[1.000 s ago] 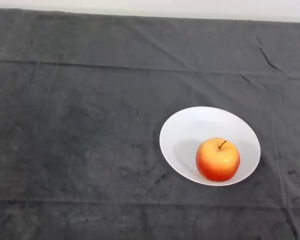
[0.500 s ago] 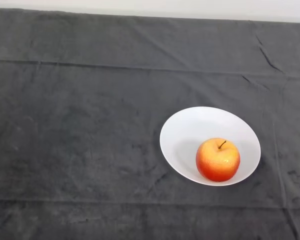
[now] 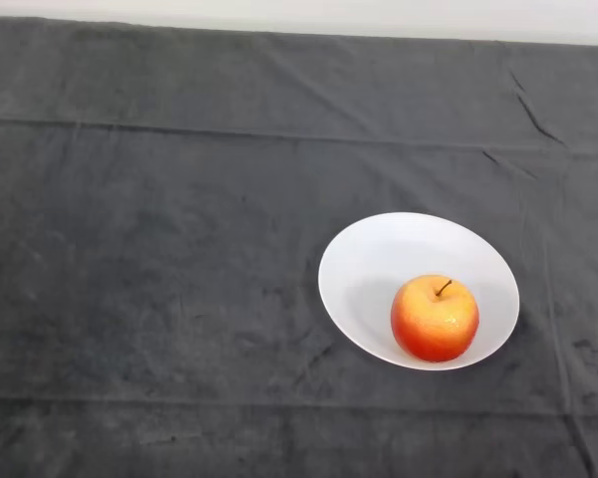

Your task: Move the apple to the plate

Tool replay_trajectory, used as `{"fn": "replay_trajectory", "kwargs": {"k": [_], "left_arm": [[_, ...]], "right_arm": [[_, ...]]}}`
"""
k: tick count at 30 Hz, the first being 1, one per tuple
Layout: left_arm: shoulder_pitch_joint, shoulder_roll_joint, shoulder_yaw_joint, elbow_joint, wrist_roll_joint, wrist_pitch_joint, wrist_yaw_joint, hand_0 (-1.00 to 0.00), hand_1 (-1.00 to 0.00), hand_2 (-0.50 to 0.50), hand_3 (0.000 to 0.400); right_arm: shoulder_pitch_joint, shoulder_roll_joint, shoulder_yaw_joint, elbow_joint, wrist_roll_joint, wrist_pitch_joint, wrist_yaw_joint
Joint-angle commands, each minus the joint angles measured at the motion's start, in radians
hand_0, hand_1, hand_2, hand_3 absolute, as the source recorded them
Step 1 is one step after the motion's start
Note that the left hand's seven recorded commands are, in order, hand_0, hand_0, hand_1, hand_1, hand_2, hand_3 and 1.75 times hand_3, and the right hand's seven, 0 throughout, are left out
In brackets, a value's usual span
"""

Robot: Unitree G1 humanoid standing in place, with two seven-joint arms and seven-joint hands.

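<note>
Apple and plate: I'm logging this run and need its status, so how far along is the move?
Done: the apple already sits on the white plate, toward its near right side, stem up. In hand: nothing, since no part of the robot shows in the head view. Left: nothing that can be seen; the apple rests inside the rim, on the dark cloth covered table.

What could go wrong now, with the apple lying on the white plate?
The apple sits close to the near right rim of the plate, not in its middle, so a bump might roll it out onto the dark cloth. The plate also looks tilted, which could make it tip or slide if touched.
</note>
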Motion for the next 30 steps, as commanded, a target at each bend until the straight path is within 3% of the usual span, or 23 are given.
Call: {"fn": "replay_trajectory", "kwargs": {"k": [1,30], "left_arm": [[-0.062,-0.012,0.038,0.037,0.016,-0.021,-0.012,0.0,0.0,0.0,0.0],[-0.067,-0.033,0.085,0.042,0.06,-0.02,-0.041,0.0,0.0,0.0,0.0]], "right_arm": [[0.041,0.13,-0.0061,0.071,-0.0014,0.06,0.0012],[0.041,0.129,-0.0071,0.071,-0.0027,0.06,0.0008]]}}
